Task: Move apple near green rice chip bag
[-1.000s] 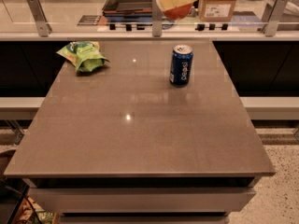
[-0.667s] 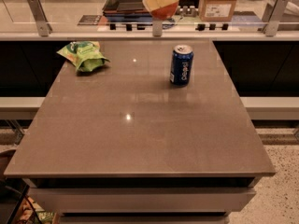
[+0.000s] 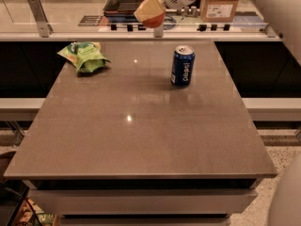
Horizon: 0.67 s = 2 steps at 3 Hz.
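The gripper (image 3: 150, 12) has its fingers closed around the apple (image 3: 154, 20), held high above the far edge of the counter (image 3: 141, 140), up and to the left of the blue soda can (image 3: 182, 65). The green rice chip bag (image 3: 83, 55) lies at the far left corner, well apart from the apple. To do this carry well, I would travel left at height, clear of the can, then descend just beside the bag's right side without touching the crinkled foil, and let go only once the apple sits on the counter, since it may roll.
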{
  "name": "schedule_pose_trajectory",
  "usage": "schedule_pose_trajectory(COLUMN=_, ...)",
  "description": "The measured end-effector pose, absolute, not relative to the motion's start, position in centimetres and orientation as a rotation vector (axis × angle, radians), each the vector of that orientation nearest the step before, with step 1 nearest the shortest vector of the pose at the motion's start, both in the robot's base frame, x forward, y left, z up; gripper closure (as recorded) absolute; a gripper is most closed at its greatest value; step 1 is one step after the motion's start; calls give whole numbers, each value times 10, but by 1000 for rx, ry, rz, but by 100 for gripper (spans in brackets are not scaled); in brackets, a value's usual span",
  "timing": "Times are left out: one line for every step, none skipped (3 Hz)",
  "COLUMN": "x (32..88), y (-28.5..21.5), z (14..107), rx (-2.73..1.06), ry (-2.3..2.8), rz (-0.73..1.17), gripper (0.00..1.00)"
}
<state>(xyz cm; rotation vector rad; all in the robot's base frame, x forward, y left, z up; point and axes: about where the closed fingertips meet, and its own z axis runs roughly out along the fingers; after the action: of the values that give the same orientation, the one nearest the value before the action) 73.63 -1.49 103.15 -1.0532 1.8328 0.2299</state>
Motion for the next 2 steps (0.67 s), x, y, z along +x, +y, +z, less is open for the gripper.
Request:
schedule_pose_trajectory(x=770, y=-8, z=998, rx=-1039, ry=1815, rz=272, gripper=100)
schedule_pose_trajectory(x=793, y=9, z=968, rx=-1046, ry=1803, rz=348, gripper=100)
